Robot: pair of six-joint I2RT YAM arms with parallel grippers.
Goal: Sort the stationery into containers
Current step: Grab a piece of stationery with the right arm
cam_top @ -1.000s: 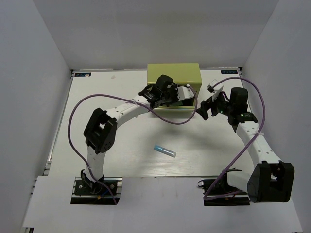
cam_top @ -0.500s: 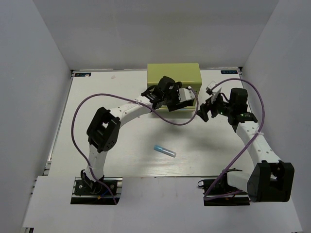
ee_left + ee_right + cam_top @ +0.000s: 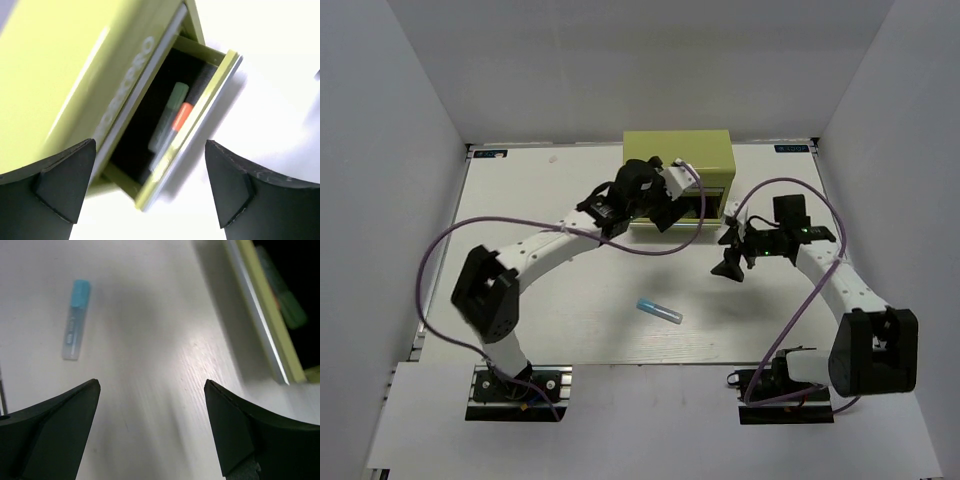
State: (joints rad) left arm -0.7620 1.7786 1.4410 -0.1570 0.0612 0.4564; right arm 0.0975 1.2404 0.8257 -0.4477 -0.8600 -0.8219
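At the toolbox (image 3: 678, 152) front: one drawer (image 3: 202, 107) pulled out, holding a mint-green highlighter (image 3: 172, 107) and an orange-capped marker (image 3: 184, 114), possibly another pen beneath. Left gripper (image 3: 150, 177) above this drawer, jaws spread, empty. Light-blue highlighter (image 3: 76, 320) on the table (image 3: 150, 340), well apart from the toolbox, ahead of the right gripper (image 3: 151, 412); jaws apart, nothing held.

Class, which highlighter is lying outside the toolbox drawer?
The light-blue highlighter: it lies alone on the table, while the mint-green highlighter and the orange-capped one sit inside the open drawer.
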